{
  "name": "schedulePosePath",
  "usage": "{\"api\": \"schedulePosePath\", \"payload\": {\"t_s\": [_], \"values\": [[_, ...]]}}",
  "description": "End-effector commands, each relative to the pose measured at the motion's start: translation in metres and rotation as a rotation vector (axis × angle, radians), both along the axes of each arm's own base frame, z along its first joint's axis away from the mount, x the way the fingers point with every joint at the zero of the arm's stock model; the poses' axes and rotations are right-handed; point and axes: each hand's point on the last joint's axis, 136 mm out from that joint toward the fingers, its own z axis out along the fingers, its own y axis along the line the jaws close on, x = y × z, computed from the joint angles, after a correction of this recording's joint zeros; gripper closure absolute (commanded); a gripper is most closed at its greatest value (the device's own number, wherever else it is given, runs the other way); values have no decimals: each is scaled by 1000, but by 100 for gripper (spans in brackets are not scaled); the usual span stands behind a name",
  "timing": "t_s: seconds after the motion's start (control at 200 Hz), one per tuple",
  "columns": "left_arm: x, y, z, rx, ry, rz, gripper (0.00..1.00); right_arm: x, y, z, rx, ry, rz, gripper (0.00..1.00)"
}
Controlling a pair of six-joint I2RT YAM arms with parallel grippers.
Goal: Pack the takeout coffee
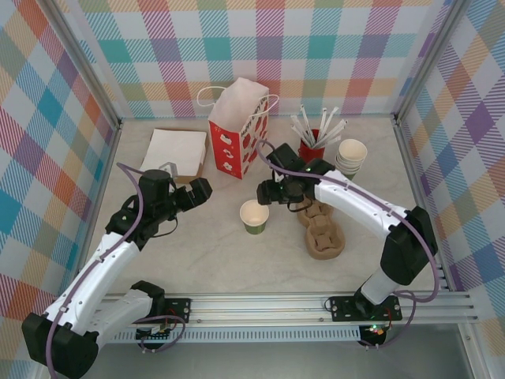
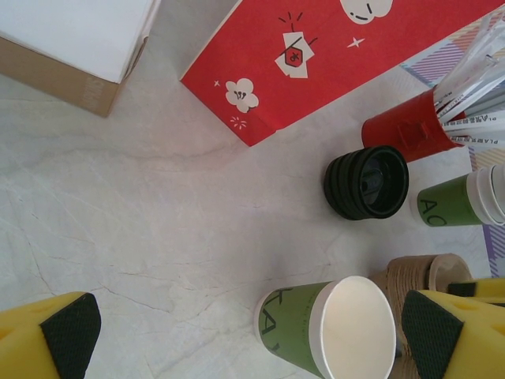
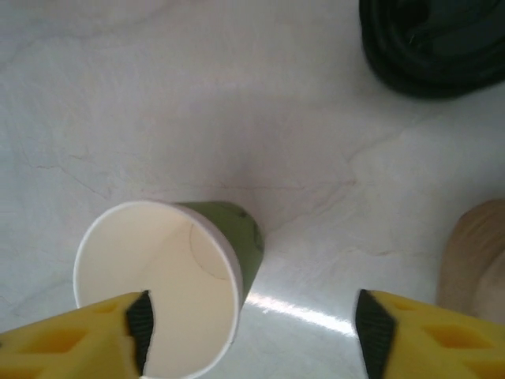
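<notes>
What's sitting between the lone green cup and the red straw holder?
A stack of black lids lies between the green cup and the red holder, in the left wrist view.

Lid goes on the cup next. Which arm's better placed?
Right. The right tool hangs open by the cup, lids just beyond; the left tool is farther from both.

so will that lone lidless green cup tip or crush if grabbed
Probably light: the green cup looks empty. Lidless, its thin paper rim may squash under a hard pinch. Upright on a narrower base, it could tip if nudged high.
</notes>
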Motion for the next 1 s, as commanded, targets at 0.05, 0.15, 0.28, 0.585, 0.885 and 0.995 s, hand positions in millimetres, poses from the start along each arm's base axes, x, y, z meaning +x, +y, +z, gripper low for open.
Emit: {"api": "schedulePosePath", "payload": {"t_s": [0.05,0.15,0.28,0.585,0.885,0.995], "values": [[-5,3,-1,25,0,1,0,26,-34,2,-149,-38,-38,5],[-7,6,-3,40,3,2,0,46,-41,-7,-261,-37,-42,0],[-8,6,-5,48,5,-1,0,70,-40,-21,-338,-24,-37,0],[-9,7,-6,65,5,-8,0,101,-37,-45,-431,-4,-61,0],[-7,7,-8,71,5,-12,0,112,-44,-60,-430,22,-72,0],[-6,7,-7,72,2,-12,0,115,-43,-62,-409,35,-71,0]]}}
